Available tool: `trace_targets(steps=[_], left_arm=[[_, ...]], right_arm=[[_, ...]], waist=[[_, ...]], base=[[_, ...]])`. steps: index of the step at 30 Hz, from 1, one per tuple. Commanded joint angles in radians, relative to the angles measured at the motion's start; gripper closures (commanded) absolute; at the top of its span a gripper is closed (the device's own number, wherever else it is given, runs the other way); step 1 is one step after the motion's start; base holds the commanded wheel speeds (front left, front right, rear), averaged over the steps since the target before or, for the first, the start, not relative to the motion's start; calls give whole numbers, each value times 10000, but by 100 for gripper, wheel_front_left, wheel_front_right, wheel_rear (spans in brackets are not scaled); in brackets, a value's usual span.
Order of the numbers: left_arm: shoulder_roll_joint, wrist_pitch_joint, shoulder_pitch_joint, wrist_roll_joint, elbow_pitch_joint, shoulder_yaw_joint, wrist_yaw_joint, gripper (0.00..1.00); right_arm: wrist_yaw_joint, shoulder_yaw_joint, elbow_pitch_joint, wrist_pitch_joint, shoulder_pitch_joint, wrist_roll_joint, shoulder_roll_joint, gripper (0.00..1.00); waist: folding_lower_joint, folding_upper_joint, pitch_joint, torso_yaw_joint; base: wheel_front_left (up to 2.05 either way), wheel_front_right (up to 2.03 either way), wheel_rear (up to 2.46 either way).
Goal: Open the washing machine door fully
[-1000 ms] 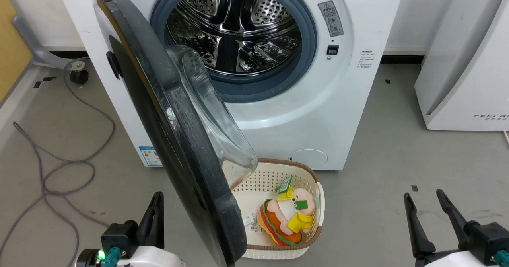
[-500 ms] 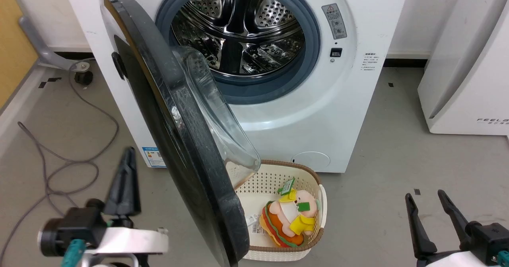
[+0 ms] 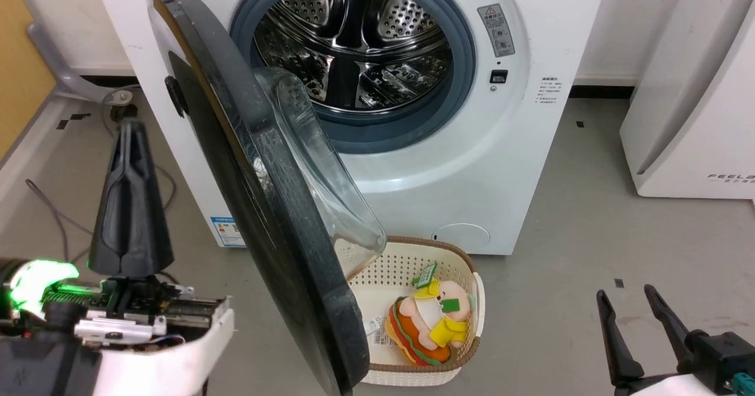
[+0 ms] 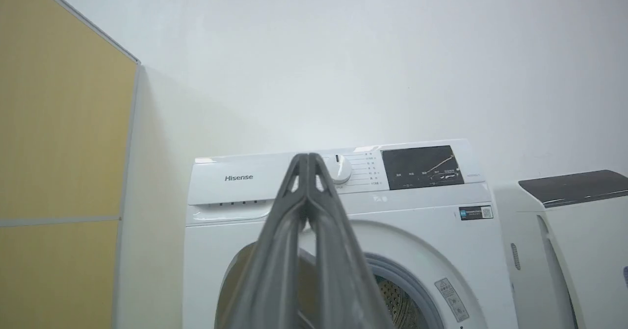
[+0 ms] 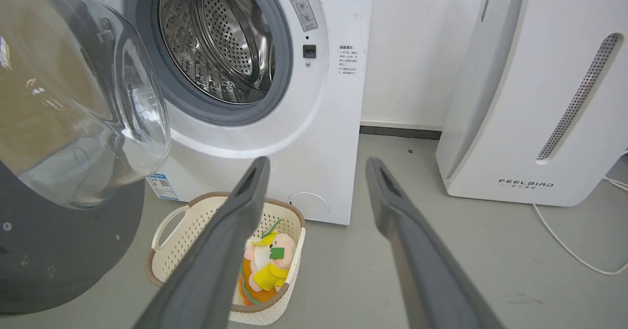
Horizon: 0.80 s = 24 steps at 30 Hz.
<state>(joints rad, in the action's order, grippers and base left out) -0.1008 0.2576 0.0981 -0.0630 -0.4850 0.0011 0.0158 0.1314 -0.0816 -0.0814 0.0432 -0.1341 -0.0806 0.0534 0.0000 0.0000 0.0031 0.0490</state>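
One change: left gripper [image 3: 131, 128] raised, pinched | washing machine door [image 3: 255, 207] unmoved

The head view looks steeply down from just before the washer [image 3: 483, 166], near its door [image 3: 277, 225]. The left wrist view faces its control panel [image 4: 422, 168] from farther back. The right wrist view, low, shares the drum [image 3: 354, 48] and basket [image 3: 407, 377] with the head view.
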Motion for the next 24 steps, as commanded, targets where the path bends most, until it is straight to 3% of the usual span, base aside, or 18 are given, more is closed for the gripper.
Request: trace_targets(steps=[1,10,19,24], left_arm=[[12,42,137,18,-209,-120,93,100],[133,42,388,-93,-1611,-1320,556,100],[127,-96,-101,-674,-1226,-3348,945,100],[-168,-702,-456,-1238,-768,-4607,1071,100]], right_arm=[[-7,25,25,57,44,-51,-32,0],[-7,-61,160,105,146,19,-32,0],[-7,-130,331,166,207,6,-32,0],[-7,-133,399,149,216,54,-32,0]], waist=[[0,0,16,-5],[0,0,131,-41],[0,0,191,40],[0,0,191,92]], base=[[0,0,0],[0,0,0],[0,0,0],[0,0,0]])
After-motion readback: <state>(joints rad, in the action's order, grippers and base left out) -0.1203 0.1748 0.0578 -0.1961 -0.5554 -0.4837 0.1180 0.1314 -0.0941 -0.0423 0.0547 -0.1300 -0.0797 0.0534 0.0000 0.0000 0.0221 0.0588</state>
